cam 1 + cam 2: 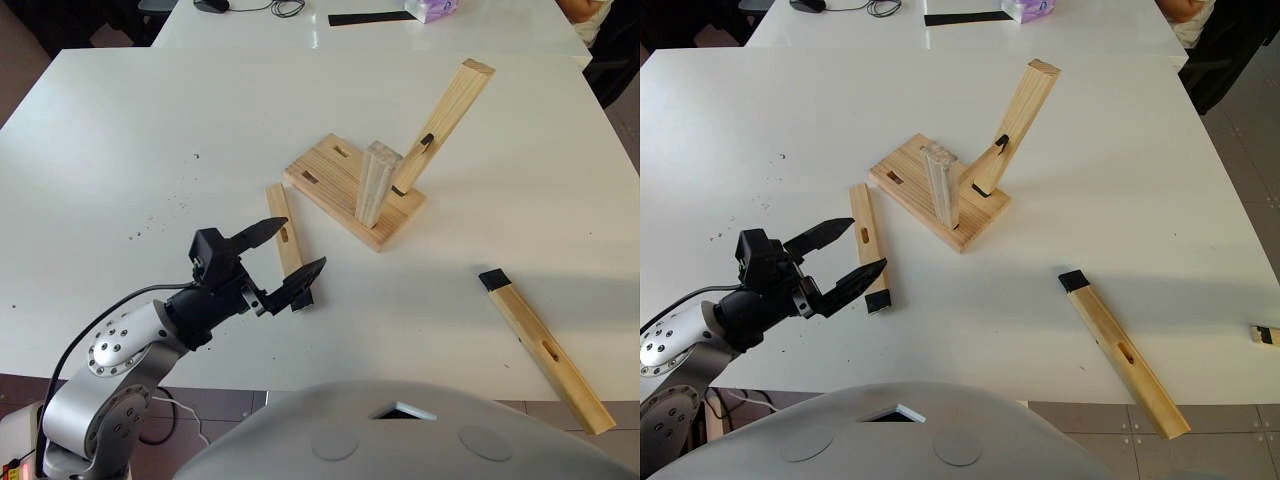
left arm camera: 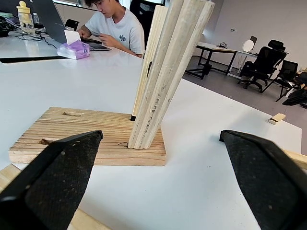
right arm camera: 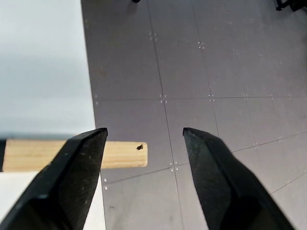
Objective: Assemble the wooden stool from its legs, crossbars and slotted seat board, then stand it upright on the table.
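White bench [image 1: 120, 120] carries the slotted seat board [image 1: 325, 165] with an upright leg [image 1: 375, 185] and a tilted leg [image 1: 450, 110] socketed; one loose leg [image 1: 283, 215] lies by the released left gripper [image 1: 305, 242], another leg [image 1: 545, 348] by the released right gripper [image 3: 144, 134], most assembly apparently pending.

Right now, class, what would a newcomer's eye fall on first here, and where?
The seat board in the middle of the table, with an upright leg and a tilted leg stuck in it. Nearer, the left arm's jaws stand open by the near end of a loose leg, and another leg overhangs the table's front edge on the right.
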`<state>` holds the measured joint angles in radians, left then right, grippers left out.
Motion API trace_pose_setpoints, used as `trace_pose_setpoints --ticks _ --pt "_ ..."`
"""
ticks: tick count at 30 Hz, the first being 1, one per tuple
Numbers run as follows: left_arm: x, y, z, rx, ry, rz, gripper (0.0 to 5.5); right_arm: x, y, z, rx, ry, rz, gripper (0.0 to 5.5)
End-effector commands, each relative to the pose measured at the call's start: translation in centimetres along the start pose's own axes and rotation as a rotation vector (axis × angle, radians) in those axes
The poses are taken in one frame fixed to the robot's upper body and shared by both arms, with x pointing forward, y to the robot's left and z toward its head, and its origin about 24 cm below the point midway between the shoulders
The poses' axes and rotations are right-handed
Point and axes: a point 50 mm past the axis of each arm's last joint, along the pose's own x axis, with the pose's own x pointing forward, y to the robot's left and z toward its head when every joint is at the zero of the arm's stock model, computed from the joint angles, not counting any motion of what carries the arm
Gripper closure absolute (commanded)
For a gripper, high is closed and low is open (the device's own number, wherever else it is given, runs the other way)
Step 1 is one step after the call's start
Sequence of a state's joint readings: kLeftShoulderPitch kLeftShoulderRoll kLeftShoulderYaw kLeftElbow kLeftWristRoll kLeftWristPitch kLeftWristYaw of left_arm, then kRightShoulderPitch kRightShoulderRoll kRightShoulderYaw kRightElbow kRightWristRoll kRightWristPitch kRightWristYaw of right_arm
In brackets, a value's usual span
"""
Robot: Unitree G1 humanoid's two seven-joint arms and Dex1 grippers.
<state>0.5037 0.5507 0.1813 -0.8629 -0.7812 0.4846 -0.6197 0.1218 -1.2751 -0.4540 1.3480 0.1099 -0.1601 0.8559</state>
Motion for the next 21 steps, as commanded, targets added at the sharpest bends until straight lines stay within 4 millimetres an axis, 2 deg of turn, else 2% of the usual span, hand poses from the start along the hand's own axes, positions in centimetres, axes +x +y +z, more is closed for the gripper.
trace_pose_setpoints --ticks 1,11,21 --pt "-0.1 -0.2 0.2 0.014 0.005 -0.007 0.88 0.3 0.4 0.5 -0.08 0.009 0.052 2.57" --pt "-0.1 -0.3 0.2 0.012 0.015 -0.018 0.88 1.5 2.0 1.4 -0.155 -0.026 0.158 2.57" --pt "-0.2 -0.5 0.0 0.003 0.017 -0.013 0.88 0.8 1.2 1.5 -0.212 0.017 0.134 2.57"
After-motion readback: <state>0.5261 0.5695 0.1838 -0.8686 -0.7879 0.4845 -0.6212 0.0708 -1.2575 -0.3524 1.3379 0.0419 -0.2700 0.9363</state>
